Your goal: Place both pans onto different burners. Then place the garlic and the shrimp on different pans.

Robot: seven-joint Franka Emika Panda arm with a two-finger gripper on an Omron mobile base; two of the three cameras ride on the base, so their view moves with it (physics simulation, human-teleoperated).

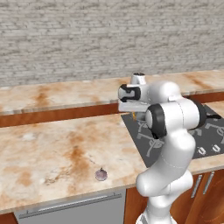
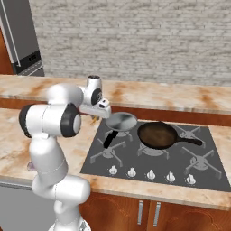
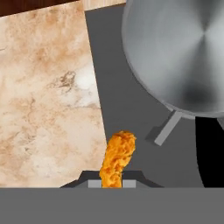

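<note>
My gripper is shut on the shrimp, a curved orange piece that hangs over the left edge of the dark cooktop. The steel pan lies just beyond it to the right. In the right base view the steel pan rests on the back-left burner, and the dark pan sits on the centre burner with its handle pointing right. The garlic, a small purplish bulb, lies on the counter near the front edge, left of the arm.
The front-left burner and the two right burners are bare. White knobs line the cooktop's front. A marble counter spreads to the left, with a raised back ledge and a brick wall behind.
</note>
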